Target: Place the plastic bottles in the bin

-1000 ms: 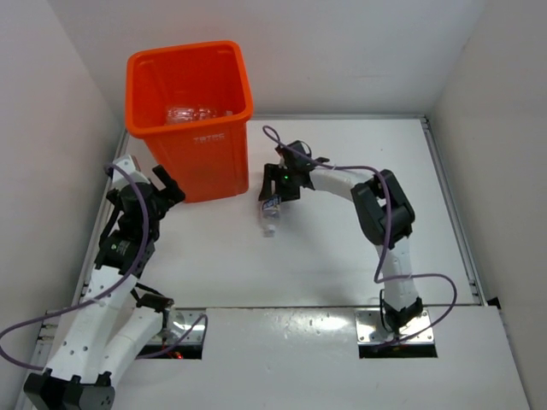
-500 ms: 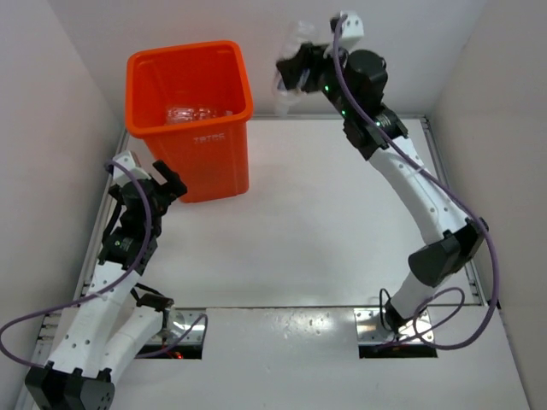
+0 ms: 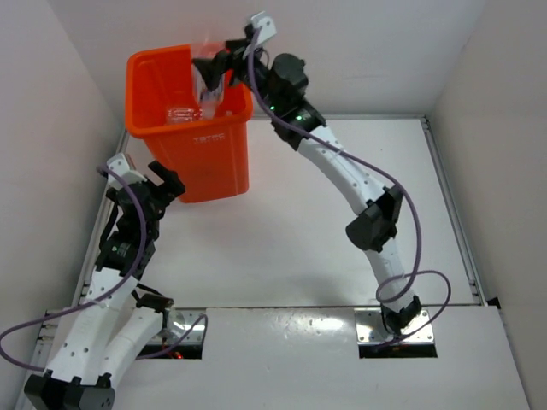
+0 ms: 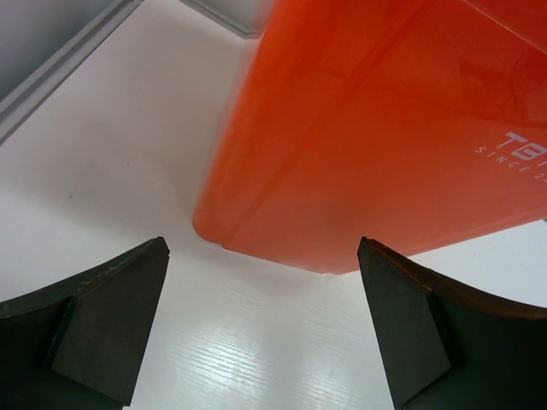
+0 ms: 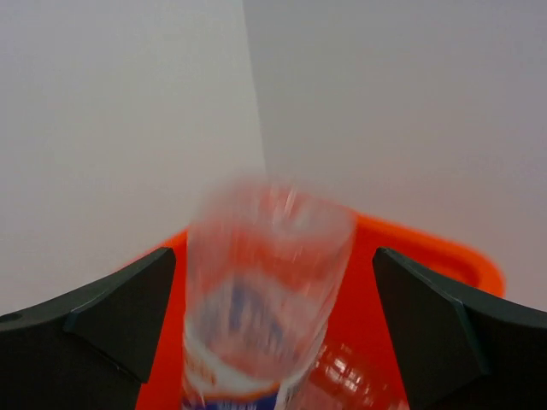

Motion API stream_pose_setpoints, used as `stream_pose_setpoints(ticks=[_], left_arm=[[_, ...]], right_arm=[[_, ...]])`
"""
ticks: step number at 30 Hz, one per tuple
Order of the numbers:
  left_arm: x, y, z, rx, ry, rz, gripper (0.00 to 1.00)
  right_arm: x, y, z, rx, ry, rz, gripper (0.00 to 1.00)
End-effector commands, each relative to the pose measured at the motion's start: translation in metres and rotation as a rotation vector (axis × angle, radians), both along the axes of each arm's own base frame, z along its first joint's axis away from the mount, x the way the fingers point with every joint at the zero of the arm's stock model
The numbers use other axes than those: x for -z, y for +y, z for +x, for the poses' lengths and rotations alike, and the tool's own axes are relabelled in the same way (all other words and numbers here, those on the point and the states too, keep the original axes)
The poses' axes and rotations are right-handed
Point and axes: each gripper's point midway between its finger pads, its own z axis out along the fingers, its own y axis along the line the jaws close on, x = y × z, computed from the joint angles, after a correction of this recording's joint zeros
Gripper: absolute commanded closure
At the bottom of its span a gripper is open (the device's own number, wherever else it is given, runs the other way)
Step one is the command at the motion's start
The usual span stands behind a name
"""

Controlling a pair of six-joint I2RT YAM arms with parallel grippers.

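Observation:
The orange bin [image 3: 145,68] stands at the back left, with clear plastic bottles [image 3: 183,114] lying at its bottom. My right gripper [image 3: 219,67] hangs over the bin's right rim with its jaws open. A clear bottle [image 3: 208,84] with a blue label is just under it, over the bin's mouth. In the right wrist view this bottle [image 5: 265,290] is blurred, with a gap to each finger, and the bin's rim [image 5: 453,256] lies behind it. My left gripper [image 3: 167,184] is open and empty, low beside the bin's front left corner [image 4: 256,231].
White walls close in the table on the left, back and right. A raised rail [image 3: 449,213] runs along the table's right edge. The bin's front wall [image 4: 402,137] fills the upper right part of the left wrist view.
My right arm swung the bottle up from the table and leftwards to above the bin, then opened its jaws and let it go. The left arm has barely moved.

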Motion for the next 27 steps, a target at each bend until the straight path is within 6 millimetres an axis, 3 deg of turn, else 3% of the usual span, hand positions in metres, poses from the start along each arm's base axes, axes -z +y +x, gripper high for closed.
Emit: stream_pose_setpoints(ticks=[1,2,3,5,6,7,8,9,10,11,12,13,14,15,16,17,18,20,21,22,23,27], left_arm=[[-0.011,0.004,-0.002,-0.019,-0.044,-0.017,0.0],[-0.011,0.006,-0.002,-0.028,-0.044,-0.015,0.0],[-0.009,0.006,-0.003,-0.028,-0.035,-0.014,0.0],[-0.009,0.008,-0.003,-0.037,-0.033,-0.003,0.0],[-0.009,0.008,-0.003,-0.037,-0.033,-0.003,0.0],[-0.009,0.008,-0.003,-0.037,-0.033,-0.003,0.0],[-0.004,0.008,-0.003,-0.037,-0.023,-0.001,0.0],[-0.003,0.008,0.0,-0.037,-0.02,0.0,0.0],[-0.001,0.006,0.001,-0.028,-0.022,-0.002,0.0],[0.002,0.006,0.002,-0.028,-0.012,-0.001,0.0],[0.007,0.005,0.005,-0.028,-0.003,0.001,0.0],[0.004,0.003,0.006,-0.019,-0.016,-0.003,0.0],[0.007,0.003,0.007,-0.019,-0.007,-0.002,0.0],[0.01,0.003,0.008,-0.019,-0.004,-0.001,0.0],[0.018,0.003,0.009,-0.019,0.017,0.003,0.0],[0.018,0.002,0.009,-0.008,0.02,0.011,0.0],[0.022,0.004,0.01,-0.017,0.023,0.012,0.0],[0.029,0.004,0.011,-0.017,0.043,0.015,0.0],[0.029,0.007,0.01,-0.03,0.042,0.018,0.0],[0.036,0.009,0.008,-0.045,0.063,0.026,0.0],[0.044,0.016,0.006,-0.099,0.085,0.002,0.0],[0.062,0.022,0.004,-0.139,0.136,0.012,0.0]], right_arm=[[-0.028,-0.006,-0.007,0.007,-0.074,0.059,0.0],[-0.045,-0.017,-0.009,0.018,-0.112,0.09,0.0],[-0.078,-0.038,-0.016,0.07,-0.189,0.137,0.0],[-0.108,-0.068,-0.021,0.168,-0.27,0.17,0.0],[-0.127,-0.094,-0.028,0.236,-0.325,0.162,0.0],[-0.128,-0.119,-0.018,0.316,-0.301,0.159,0.0],[-0.131,-0.129,-0.022,0.347,-0.284,0.171,0.0],[-0.111,-0.149,-0.006,0.411,-0.201,0.109,0.0],[-0.066,-0.154,0.012,0.428,-0.07,0.046,0.0],[-0.064,-0.172,-0.002,0.428,-0.039,0.001,0.0],[0.015,-0.185,0.015,0.437,0.135,-0.162,0.0],[0.02,-0.201,-0.005,0.417,0.165,-0.198,0.0],[0.047,-0.211,-0.011,0.413,0.218,-0.267,0.0],[0.107,-0.217,-0.018,0.393,0.316,-0.384,0.0],[0.143,-0.229,-0.032,0.377,0.343,-0.545,0.0],[0.166,-0.24,-0.042,0.391,0.364,-0.621,0.0],[0.201,-0.246,-0.067,0.403,0.406,-0.701,0.0],[0.228,-0.27,-0.084,0.486,0.451,-0.773,0.0],[0.258,-0.277,-0.098,0.472,0.499,-0.817,0.0],[0.259,-0.289,-0.11,0.472,0.519,-0.8,0.0],[0.277,-0.292,-0.12,0.467,0.565,-0.797,0.0],[0.295,-0.316,-0.142,0.612,0.623,-0.8,0.0]])
